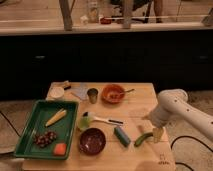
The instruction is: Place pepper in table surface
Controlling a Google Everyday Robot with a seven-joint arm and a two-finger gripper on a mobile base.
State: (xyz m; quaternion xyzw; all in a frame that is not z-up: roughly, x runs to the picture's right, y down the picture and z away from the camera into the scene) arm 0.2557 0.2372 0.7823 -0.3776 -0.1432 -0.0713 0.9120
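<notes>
A long green pepper (143, 139) lies on the pale wooden plank table surface (135, 107), near the front right corner. My gripper (158, 134) hangs from the white arm (172, 106) on the right side of the table. It is just right of the pepper's end, low over the wood and close to or touching it. I cannot tell whether it holds the pepper.
A green tray (31, 127) at the left holds a yellow corn cob (56, 117), dark grapes (46, 138) and an orange item (60, 148). A dark red bowl (92, 140), a teal block (121, 136), a green-headed brush (87, 120), a metal cup (93, 95) and an orange bowl with a spoon (113, 93) stand mid-table.
</notes>
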